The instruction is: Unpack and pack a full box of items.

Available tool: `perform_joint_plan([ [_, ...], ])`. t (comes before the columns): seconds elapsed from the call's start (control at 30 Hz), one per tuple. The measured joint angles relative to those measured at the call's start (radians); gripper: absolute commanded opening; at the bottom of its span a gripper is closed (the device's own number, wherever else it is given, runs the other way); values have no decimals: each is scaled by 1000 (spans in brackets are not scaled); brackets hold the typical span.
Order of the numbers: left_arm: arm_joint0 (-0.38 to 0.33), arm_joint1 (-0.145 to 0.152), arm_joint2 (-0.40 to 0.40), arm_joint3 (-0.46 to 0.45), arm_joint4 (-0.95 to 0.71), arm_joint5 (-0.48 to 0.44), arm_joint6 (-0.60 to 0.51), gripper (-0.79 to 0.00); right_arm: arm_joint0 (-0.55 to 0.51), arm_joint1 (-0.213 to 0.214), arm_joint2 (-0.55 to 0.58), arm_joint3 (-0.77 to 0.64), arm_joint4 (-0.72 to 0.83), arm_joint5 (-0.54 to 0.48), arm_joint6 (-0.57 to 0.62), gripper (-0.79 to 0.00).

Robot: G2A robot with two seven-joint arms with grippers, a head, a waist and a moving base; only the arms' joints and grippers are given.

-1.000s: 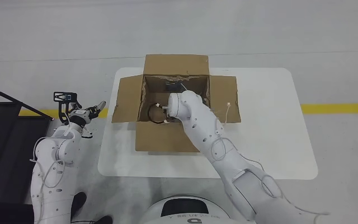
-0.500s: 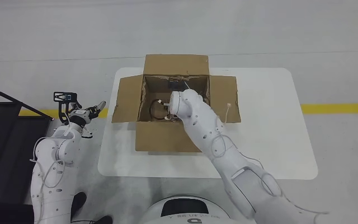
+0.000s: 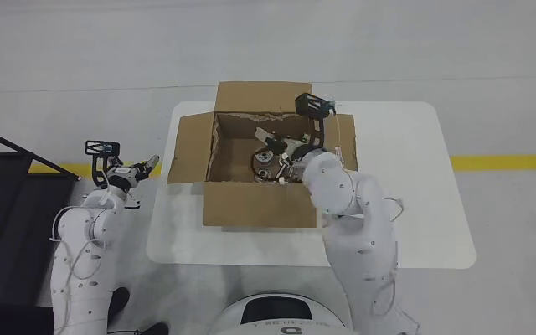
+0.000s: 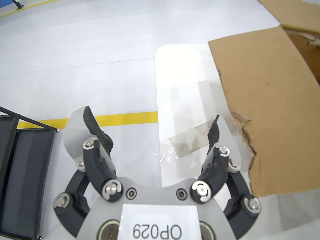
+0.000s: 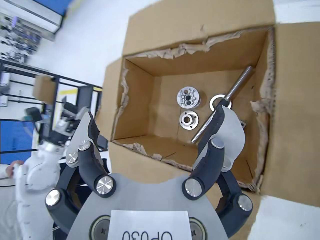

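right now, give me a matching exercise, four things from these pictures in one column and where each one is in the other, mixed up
1 metal rod
2 tape strip
3 left gripper
4 right gripper

A open, above the box
B in the box, lying across a flat ring
C flat on the table, beside a box flap
D open, near the table's edge, outside the box

Pairs: 1-B, 2-C, 3-D, 4-A

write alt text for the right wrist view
The right gripper, open, hangs above an open cardboard box. Inside are a metal rod, a flat washer, a notched hub and a flanged disc.
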Motion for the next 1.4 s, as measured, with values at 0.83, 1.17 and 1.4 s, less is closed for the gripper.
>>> perform_joint_plan([
  [0.83,33,9,37,-52,-148,-131,82,0,-186,21,162,-165,209,-66,-149,0],
  [1.17,43,12,89,-165,-74,-113,118,0,-186,21,162,-165,209,-66,-149,0],
  [1.4,-8,8,190,-175,-26,-74,67,0,-186,21,162,-165,209,-66,-149,0],
])
